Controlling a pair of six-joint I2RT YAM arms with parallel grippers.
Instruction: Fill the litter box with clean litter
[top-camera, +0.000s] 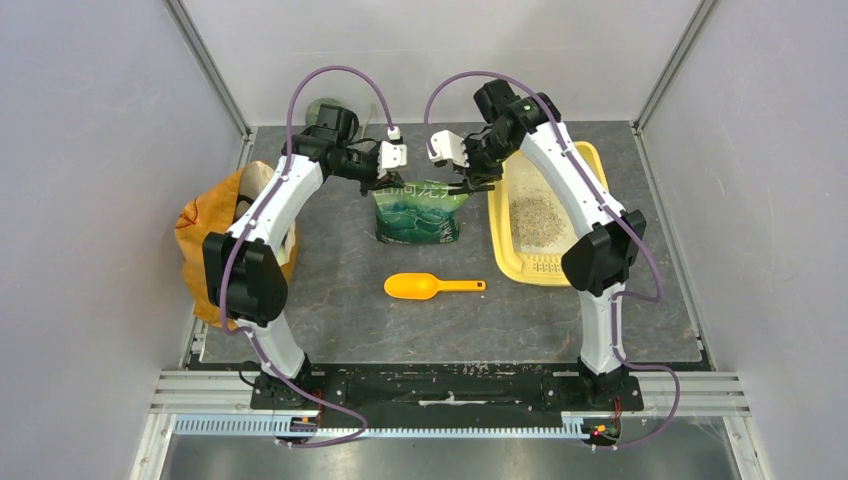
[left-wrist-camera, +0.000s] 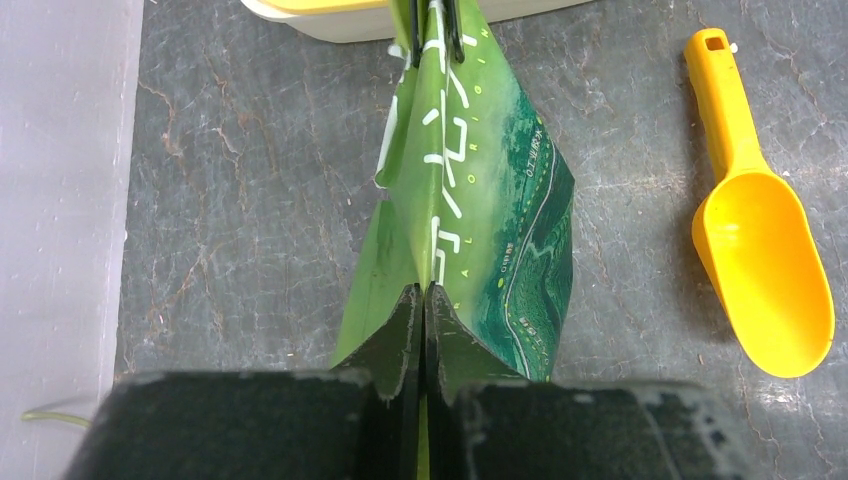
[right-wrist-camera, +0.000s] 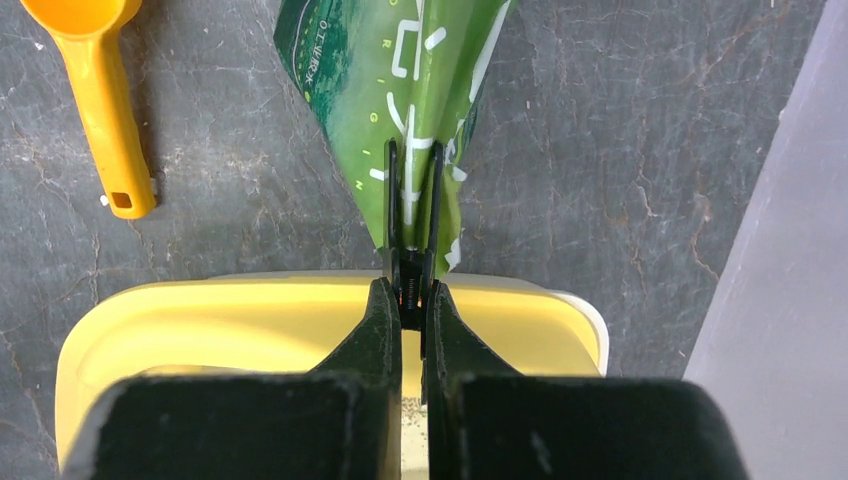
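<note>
The left arm (top-camera: 272, 200) and the right arm (top-camera: 572, 170) both have white shells on their long links, with chunky black housings at the joints and black bases (top-camera: 283, 388). A purple cable (top-camera: 335, 68) runs along each. The left pincer (left-wrist-camera: 421, 297) and right pincer (right-wrist-camera: 412, 290) have matte black, wedge-shaped fingers (left-wrist-camera: 395, 340) with scuffed, dusty edges.

One yellow litter box (top-camera: 500, 235) stands on the one worktop (top-camera: 400, 330), with one pile of litter (top-camera: 535, 215) in it. There is one green pouch (top-camera: 418, 215), one orange scoop (top-camera: 425, 287) and one orange-yellow bag (top-camera: 200, 235). There are two arms, the left arm (top-camera: 270, 210) and right arm (top-camera: 575, 175), and two tools, the left tool (left-wrist-camera: 422, 295) and right tool (right-wrist-camera: 412, 288).
</note>
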